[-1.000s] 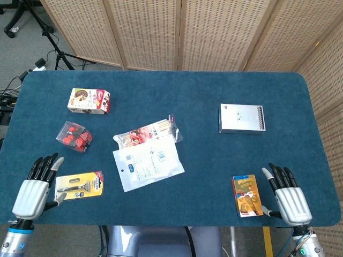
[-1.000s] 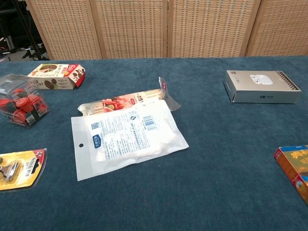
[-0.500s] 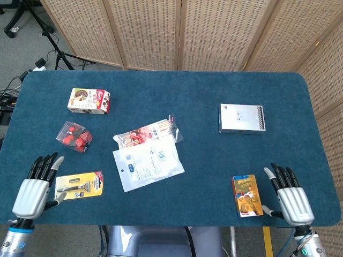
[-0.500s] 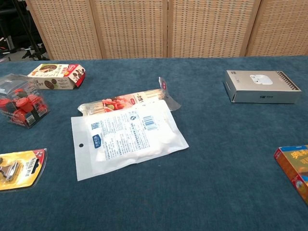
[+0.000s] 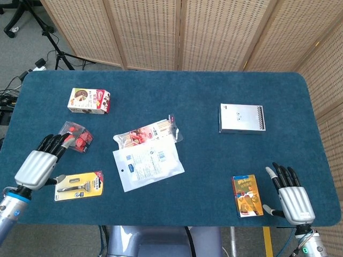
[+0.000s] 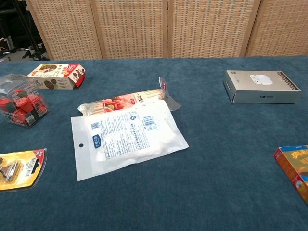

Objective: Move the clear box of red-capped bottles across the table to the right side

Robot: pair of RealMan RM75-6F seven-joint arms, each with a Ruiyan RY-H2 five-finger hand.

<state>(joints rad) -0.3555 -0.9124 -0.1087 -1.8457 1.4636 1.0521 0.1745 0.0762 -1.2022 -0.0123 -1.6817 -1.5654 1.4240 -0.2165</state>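
The clear box of red-capped bottles [image 5: 77, 135] [image 6: 21, 106] sits on the blue table at the left side. My left hand [image 5: 42, 160] hovers just in front of it with fingers spread, and its fingertips [image 5: 58, 142] reach the box's near left corner; it holds nothing. My right hand [image 5: 291, 197] hovers open near the table's front right corner, beside an orange snack box [image 5: 247, 195]. Neither hand shows in the chest view.
A razor card [image 5: 79, 184] lies right of the left hand. A chocolate box [image 5: 89, 100] stands behind the clear box. A white pouch [image 5: 148, 163] and a stick-snack packet [image 5: 146, 133] lie mid-table. A grey earbud box [image 5: 240, 118] sits at the right.
My left hand has moved forward from the front edge up to the clear box. The right hand has stayed in place. Nothing on the table has shifted.
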